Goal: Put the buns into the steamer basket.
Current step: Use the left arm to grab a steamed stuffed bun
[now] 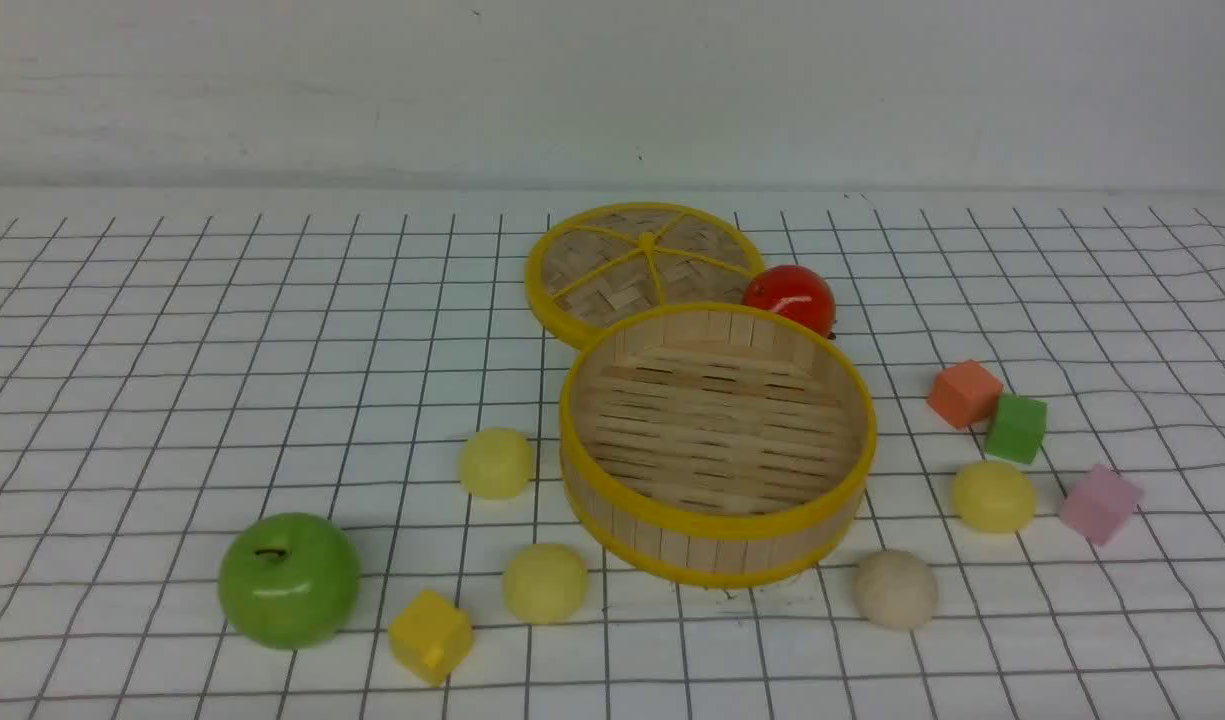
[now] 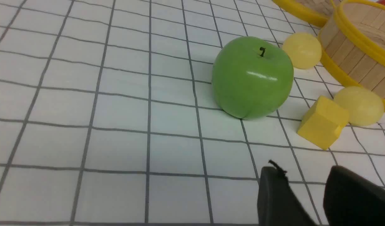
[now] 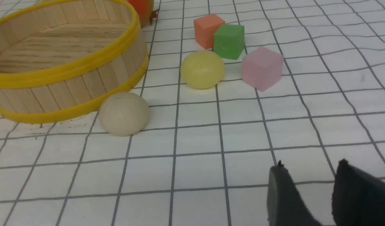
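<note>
The steamer basket [image 1: 717,525] stands empty at mid table. Two pale yellow buns [image 1: 496,463] [image 1: 545,582] lie on its left, a third [image 1: 993,496] and the beige-white bun [image 1: 895,589] on its right. Neither gripper shows in the front view. My left gripper [image 2: 304,172] is open and empty, short of the green apple [image 2: 252,78], with two buns [image 2: 302,50] [image 2: 359,106] beyond by the basket [image 2: 352,56]. My right gripper [image 3: 310,166] is open and empty, apart from the beige-white bun [image 3: 123,113] and a yellow bun [image 3: 202,69] beside the basket [image 3: 69,84].
The flat lid [image 1: 637,260] lies behind the basket with a red tomato [image 1: 789,297] beside it. The green apple [image 1: 289,578] and a yellow cube [image 1: 430,636] sit front left. Orange [image 1: 964,393], green [image 1: 1016,428] and pink [image 1: 1100,503] cubes sit at the right.
</note>
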